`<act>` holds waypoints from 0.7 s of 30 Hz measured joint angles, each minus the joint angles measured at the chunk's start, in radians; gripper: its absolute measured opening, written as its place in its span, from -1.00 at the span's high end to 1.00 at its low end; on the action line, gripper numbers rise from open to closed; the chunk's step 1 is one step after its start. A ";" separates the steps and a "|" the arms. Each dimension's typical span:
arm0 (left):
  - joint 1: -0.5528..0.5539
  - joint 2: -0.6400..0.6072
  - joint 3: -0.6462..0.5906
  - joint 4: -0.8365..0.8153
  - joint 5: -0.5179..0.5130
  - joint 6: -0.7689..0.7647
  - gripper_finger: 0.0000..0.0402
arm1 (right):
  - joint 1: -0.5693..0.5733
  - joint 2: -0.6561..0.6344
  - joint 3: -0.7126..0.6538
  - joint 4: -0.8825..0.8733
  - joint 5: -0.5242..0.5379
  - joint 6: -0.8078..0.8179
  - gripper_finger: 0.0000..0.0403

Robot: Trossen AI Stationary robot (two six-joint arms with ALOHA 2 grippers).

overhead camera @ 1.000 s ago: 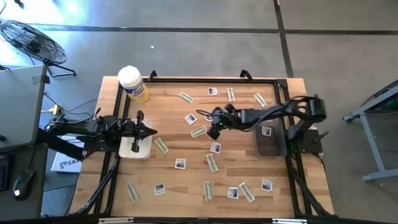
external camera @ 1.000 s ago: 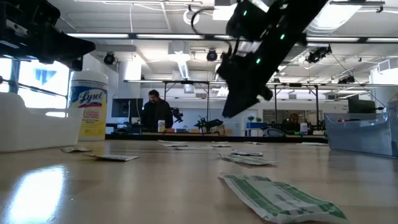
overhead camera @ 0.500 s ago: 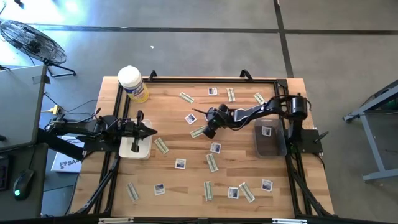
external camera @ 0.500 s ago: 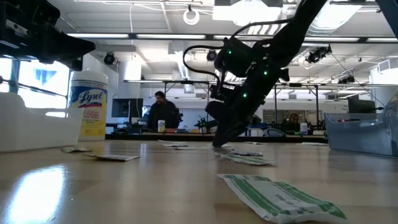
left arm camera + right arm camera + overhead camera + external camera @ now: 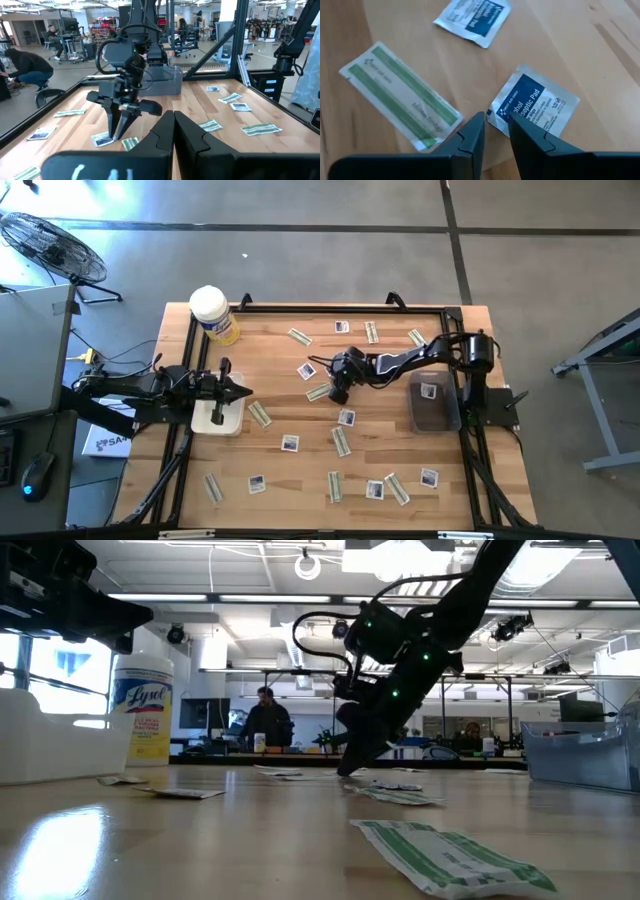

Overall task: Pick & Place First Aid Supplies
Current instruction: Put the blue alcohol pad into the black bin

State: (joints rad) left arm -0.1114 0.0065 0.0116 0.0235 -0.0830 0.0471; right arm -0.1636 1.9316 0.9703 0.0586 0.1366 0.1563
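The first aid supplies, white square packets with blue print and pale green-striped strips, lie scattered flat over the wooden table [image 5: 280,480]. My right gripper [image 5: 495,131] slants down at the table's middle [image 5: 337,393], tips low over the wood. Its fingers stand a narrow gap apart, open, and the corner of one white packet [image 5: 535,102] lies at that gap. A strip [image 5: 402,95] lies just beside it, another white packet [image 5: 472,20] beyond. My left gripper [image 5: 173,125] is shut and level at the table's left [image 5: 245,391]. My right gripper's fingertips [image 5: 470,131] stand on either side of the white packet's nearest corner [image 5: 494,114], coming from above at a slant. I cannot tell whether they touch it. The packet lies flat on the table.
A grey bin [image 5: 432,418] with one white packet inside stands at the table's right. A yellow canister with a white lid [image 5: 213,315] stands at the far left corner, a white bin [image 5: 218,418] under the left arm. A black frame rims the table.
My right gripper has come down from well above the table to its surface, shifting a little toward the left edge and rolling at the wrist; over the last half second it has barely moved. The packets lie where they were.
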 joint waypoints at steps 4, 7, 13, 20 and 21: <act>0.000 0.000 0.000 0.000 0.000 0.000 1.00 | 0.002 -0.018 -0.001 -0.006 -0.015 -0.028 0.59; 0.000 0.000 0.000 0.000 0.000 0.000 1.00 | 0.004 -0.023 -0.005 0.003 -0.031 -0.059 0.59; 0.000 0.000 0.000 0.000 0.001 0.000 1.00 | 0.003 -0.006 -0.005 0.054 -0.049 -0.062 0.59; 0.000 0.000 0.000 0.000 0.002 0.000 1.00 | 0.002 0.002 -0.004 0.078 -0.037 -0.068 0.59; 0.000 0.000 0.000 0.000 0.002 0.000 1.00 | 0.002 0.002 -0.004 0.079 -0.037 -0.068 0.59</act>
State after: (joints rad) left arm -0.1112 0.0063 0.0116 0.0235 -0.0811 0.0467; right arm -0.1616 1.9339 0.9661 0.1379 0.0995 0.0883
